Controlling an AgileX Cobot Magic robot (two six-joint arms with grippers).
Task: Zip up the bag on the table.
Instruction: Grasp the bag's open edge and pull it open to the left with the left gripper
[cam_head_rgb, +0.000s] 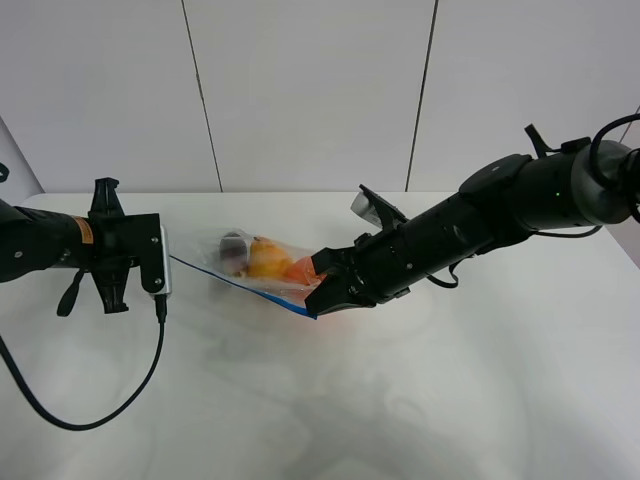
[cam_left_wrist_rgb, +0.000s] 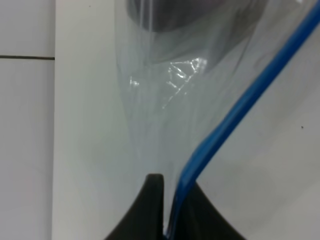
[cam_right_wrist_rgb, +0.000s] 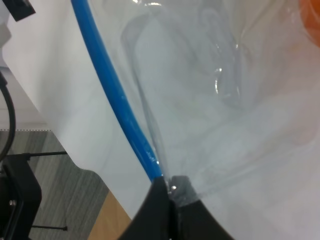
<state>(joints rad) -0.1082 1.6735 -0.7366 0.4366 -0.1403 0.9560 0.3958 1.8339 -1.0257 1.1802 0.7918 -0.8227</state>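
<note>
Bag (cam_head_rgb: 255, 262) sat left of centre in the high view, on or just above the white counter (cam_head_rgb: 450, 400); whether it rested fully there could not be told. Its blue strip (cam_head_rgb: 240, 285) ran as a straight slanting line from the left hand (cam_head_rgb: 170, 259) down to the right hand (cam_head_rgb: 320, 298), near the middle of the frame. The line looked taut, and the likely reason was simple: with one end pinned and the other pulled away, the two halves of the zip would lie flat against each other and press shut more easily. Orange and dark fruit (cam_head_rgb: 262, 260) bulged behind the strip, toward the upper side of the bag, so the weight sat away from the edge being worked.

In the left wrist view, the left hand (cam_left_wrist_rgb: 169, 207) was together on the strip (cam_left_wrist_rgb: 240, 105), its dark fingers (cam_left_wrist_rgb: 150, 205) meeting at the lower middle of the frame with the blue band running between them and the clear film (cam_left_wrist_rgb: 170, 80) fanning out above. In the right wrist view, the right hand (cam_right_wrist_rgb: 171, 195) was likewise clamped on the strip (cam_right_wrist_rgb: 112, 95), right at the corner of the bag, with crinkled film (cam_right_wrist_rgb: 225, 100) spreading to the upper right. Neither hand showed any gap. Whether the zip was sealed along its whole length could not be read from these views.
</note>
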